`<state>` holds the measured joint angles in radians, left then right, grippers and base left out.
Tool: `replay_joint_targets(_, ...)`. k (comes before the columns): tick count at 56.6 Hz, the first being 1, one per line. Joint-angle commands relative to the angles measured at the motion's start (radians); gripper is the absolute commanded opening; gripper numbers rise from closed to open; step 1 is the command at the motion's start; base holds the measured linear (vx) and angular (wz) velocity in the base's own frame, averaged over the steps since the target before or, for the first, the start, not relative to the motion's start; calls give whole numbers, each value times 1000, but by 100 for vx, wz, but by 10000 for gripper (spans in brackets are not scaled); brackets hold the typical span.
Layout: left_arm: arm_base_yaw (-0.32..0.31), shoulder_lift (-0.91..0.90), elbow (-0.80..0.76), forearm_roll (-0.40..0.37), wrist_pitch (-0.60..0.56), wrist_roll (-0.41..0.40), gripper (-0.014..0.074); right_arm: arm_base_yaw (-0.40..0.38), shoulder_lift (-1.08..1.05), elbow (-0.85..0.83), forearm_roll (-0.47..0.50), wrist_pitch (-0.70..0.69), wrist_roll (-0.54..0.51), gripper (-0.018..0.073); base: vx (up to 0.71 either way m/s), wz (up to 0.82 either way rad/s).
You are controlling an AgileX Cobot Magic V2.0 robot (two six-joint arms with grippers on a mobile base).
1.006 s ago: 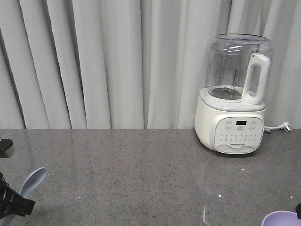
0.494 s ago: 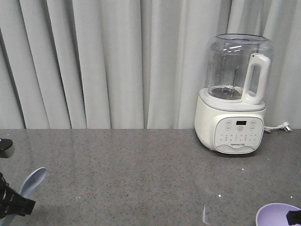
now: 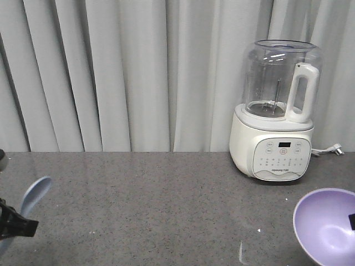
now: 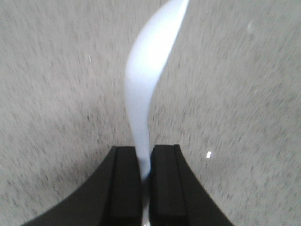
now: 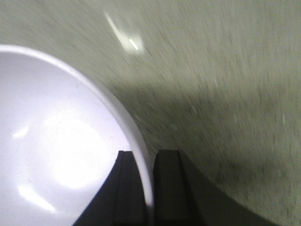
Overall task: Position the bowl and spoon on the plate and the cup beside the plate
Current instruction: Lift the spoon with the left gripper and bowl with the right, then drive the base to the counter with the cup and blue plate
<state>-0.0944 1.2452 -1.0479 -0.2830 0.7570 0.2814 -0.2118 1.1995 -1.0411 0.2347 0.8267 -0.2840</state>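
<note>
Your left tool (image 4: 146,157) pinches the small pale blue spoon (image 4: 148,70); your right tool (image 5: 149,162) clamps the round lavender matte bowl (image 5: 56,141).

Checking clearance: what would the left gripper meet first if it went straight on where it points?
Probably only the grey countertop, beyond the spoon the left gripper holds; depth is unclear.

- At bottom centre, black left end effector (image 4: 145,150), its two flat fingers (image 4: 126,181) pressed close on the handle of a small pale blue-white spoon (image 4: 146,75).
- Rising from that grip edge-on, curving up and to the right, scoop cut off by the top edge.
- Behind, a grey speckled bench (image 4: 56,94), streaked with blur.
- Just right of the fingers, one bright white speck (image 4: 208,154) on the bench.
</note>
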Motion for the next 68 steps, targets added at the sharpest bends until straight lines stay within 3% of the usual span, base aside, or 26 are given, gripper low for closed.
replay_joint_targets(1, -2, -124, -29, -77, -132, 46, 0, -4, -130, -29, 119, -83, -111, -12, 0, 0)
replay_joint_targets(13, -2, -311, -13, -100, -167, 85, 0, -4, -346, -29, 304, -153, -259, -12, 0, 0)
replay_joint_targets(26, -2, -561, 164, -101, -281, 85, 0, 5, -499, -29, 445, -227, -386, -10, 0, 0)
replay_joint_targets(38, -2, -764, 299, -102, -369, 84, 0, 126, -627, 103, 474, -360, -453, -9, 0, 0)
replay_joint_targets(53, -2, -834, 311, -102, -439, 80, 0, 125, -725, 241, 475, -486, -452, -9, 0, 0)
replay_joint_targets(68, -2, -834, 311, -101, -440, 80, 0, 125, -726, 251, 474, -497, -451, -9, 0, 0)
